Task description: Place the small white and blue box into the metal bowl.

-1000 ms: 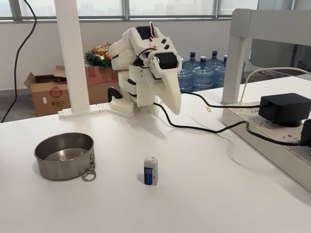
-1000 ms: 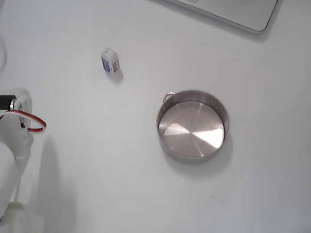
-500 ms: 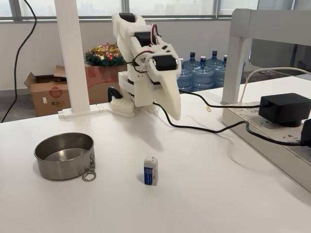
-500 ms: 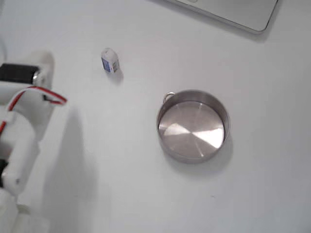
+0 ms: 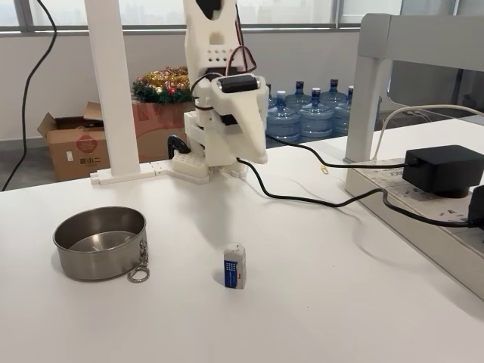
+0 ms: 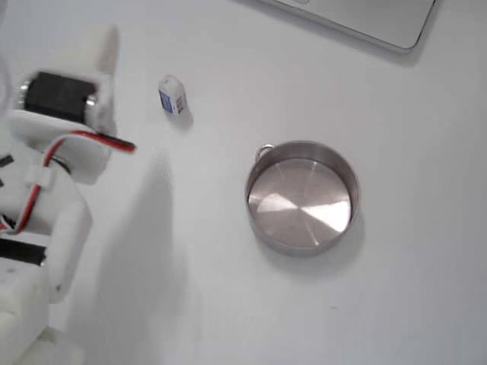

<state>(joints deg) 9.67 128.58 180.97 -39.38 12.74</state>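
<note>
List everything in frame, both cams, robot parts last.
small white and blue box: 1, white with blue panel, upright on the table between bowl and arm
metal bowl: 1, steel, empty, left on the table in the front fixed view, ring at its rim
table: 1, white
power adapter: 1, black, on the raised ledge at right, black cable trailing to the arm base
water bottles: several, blue, floor behind the table
cardboard box: 1, brown, floor at left
decorations: 1 cluster, gold and red, behind the arm
arm: 1, white, raised
gripper: 1, white, above the table, short of the box, holds nothing
</note>
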